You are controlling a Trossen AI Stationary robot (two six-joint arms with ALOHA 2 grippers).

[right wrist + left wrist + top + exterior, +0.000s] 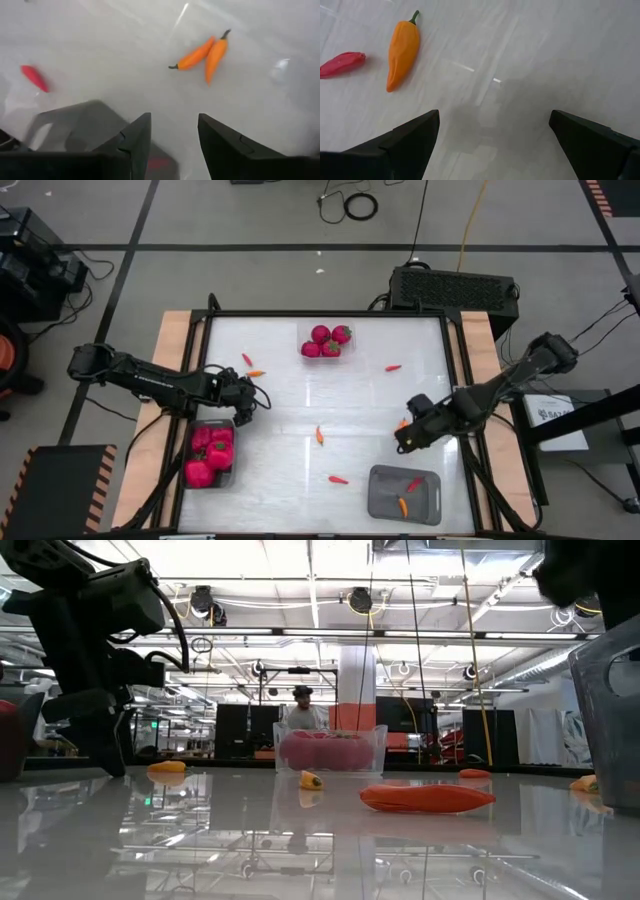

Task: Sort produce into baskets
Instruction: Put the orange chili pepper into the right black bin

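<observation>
Taking the clear tray (326,342) of round red pieces at the table's far edge as the mark, the sorting looks partly done. Far to its left and toward the near edge, a grey bin (210,453) sits against the table's left side, already loaded with lumpy magenta pieces (207,452), likely because that side belongs to the left arm. The left gripper (243,402) hangs just beyond that bin, fingers spread wide and empty over bare white table, with an orange pepper (402,49) and a red one (342,63) lying side by side ahead of it, between it and the tray. Straight toward the near edge from the tray, an orange pepper (319,435) and a red pepper (338,479) lie apart in open room, easy to reach from either side. To the tray's right a lone red pepper (393,367) rests on clear surface. Further right and nearer, the right gripper (407,435) hovers with fingers narrowly parted and nothing between them, just beyond the second grey bin (404,494), which holds what seem to be one orange and one red pepper. Two orange peppers (205,54) lie touching just beside that gripper, close to the table's right edge.
</observation>
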